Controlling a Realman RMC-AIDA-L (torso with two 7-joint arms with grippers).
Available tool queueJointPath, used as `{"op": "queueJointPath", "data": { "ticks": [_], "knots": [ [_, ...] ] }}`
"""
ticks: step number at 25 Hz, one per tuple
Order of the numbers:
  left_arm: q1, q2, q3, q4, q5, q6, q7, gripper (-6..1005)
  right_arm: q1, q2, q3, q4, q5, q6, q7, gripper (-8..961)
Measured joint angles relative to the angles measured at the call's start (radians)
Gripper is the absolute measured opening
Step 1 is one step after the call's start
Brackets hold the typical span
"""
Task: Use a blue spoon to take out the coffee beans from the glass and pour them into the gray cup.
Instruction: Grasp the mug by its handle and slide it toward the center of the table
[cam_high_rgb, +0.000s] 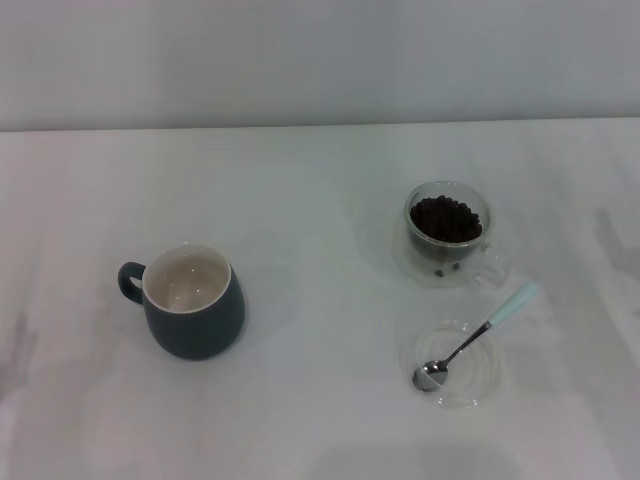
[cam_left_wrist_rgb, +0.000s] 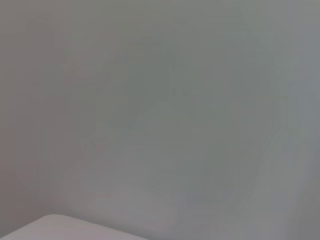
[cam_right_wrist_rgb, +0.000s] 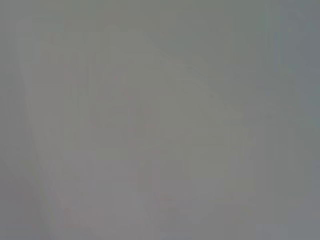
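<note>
In the head view the gray cup (cam_high_rgb: 194, 302) stands upright on the left of the white table, its handle pointing left and its cream inside bare. Right of centre stands the glass (cam_high_rgb: 448, 234), holding dark coffee beans (cam_high_rgb: 446, 219). In front of the glass lies the blue spoon (cam_high_rgb: 476, 336), its metal bowl resting in a flat clear saucer (cam_high_rgb: 452, 362) and its pale blue handle pointing up and to the right over the rim. Neither gripper shows in any view. The right wrist view shows only a plain grey surface.
The white table (cam_high_rgb: 320, 200) runs back to a pale wall. A pale rounded edge (cam_left_wrist_rgb: 55, 225) shows in a corner of the left wrist view.
</note>
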Motion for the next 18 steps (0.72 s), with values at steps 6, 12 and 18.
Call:
{"op": "queueJointPath", "data": {
  "ticks": [6,12,18],
  "knots": [
    [0.009,0.0,0.0,0.0,-0.001,0.0,0.0,880,0.003,0.0,0.0,0.0,-0.001,-0.001,0.0,869],
    [0.008,0.0,0.0,0.0,-0.001,0.0,0.0,879,0.003,0.001,0.0,0.003,-0.001,-0.001,0.0,869],
    [0.008,0.0,0.0,-0.002,0.0,0.0,0.0,880,0.004,0.002,0.0,0.009,-0.002,-0.001,0.0,868]
  ]
}}
